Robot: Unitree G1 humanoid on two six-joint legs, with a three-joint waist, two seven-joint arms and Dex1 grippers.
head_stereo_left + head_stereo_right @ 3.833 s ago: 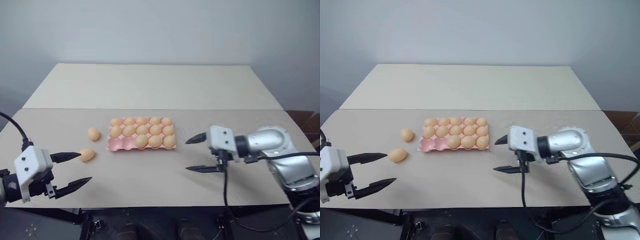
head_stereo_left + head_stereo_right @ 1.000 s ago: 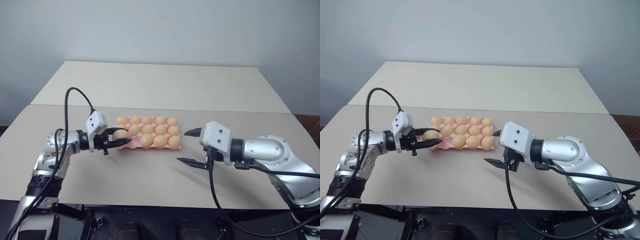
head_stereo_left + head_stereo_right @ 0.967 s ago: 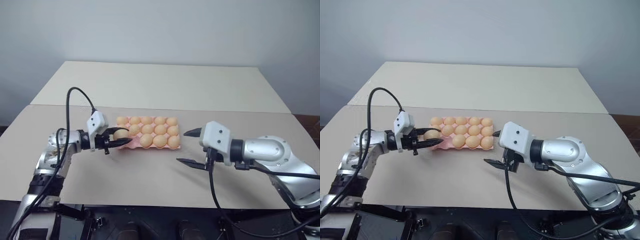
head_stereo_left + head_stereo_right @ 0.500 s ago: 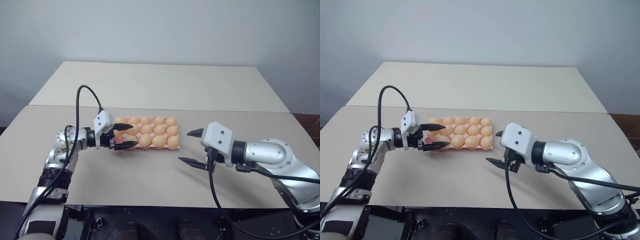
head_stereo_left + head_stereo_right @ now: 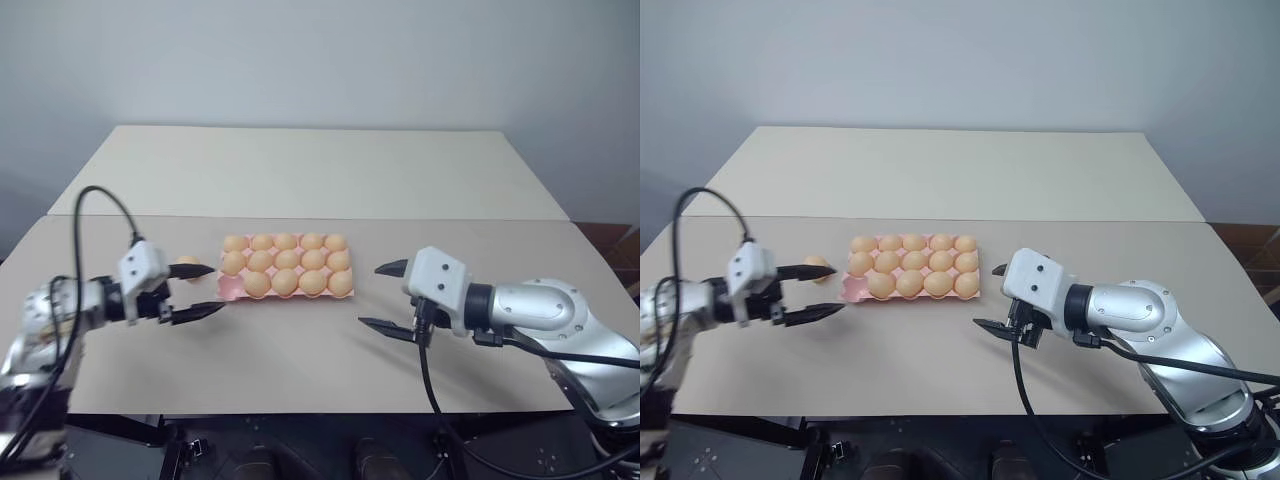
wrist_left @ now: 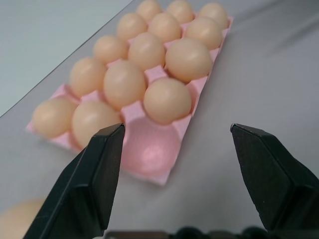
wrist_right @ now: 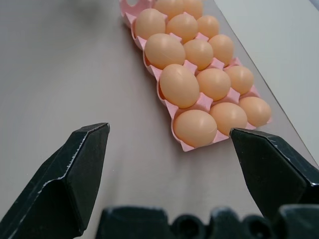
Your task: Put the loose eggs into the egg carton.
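My left end effector (image 5: pixel 198 292) hangs with fingers apart and empty, half hiding one loose egg (image 5: pixel 184 265) behind its upper finger. Right of it sits the egg carton (image 5: pixel 286 267), one near-left cup (image 6: pixel 151 149) vacant. My right end effector (image 5: pixel 384 297) gapes wide beyond the carton.

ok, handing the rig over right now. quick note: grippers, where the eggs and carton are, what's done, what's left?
Left gripper: open, holding nothing, off the carton's left end, next to the loose egg.
Right gripper: open, holding nothing, hovering off the carton's right end.
Egg carton: on the table between the grippers. Fourteen cups hold an egg; the near-left corner cup is bare.
Loose egg: one on the table just left of the carton, beside the left gripper's upper finger.
Done: all but one egg in.
Left: probably pick up that egg with the left gripper and set it in the bare corner cup.
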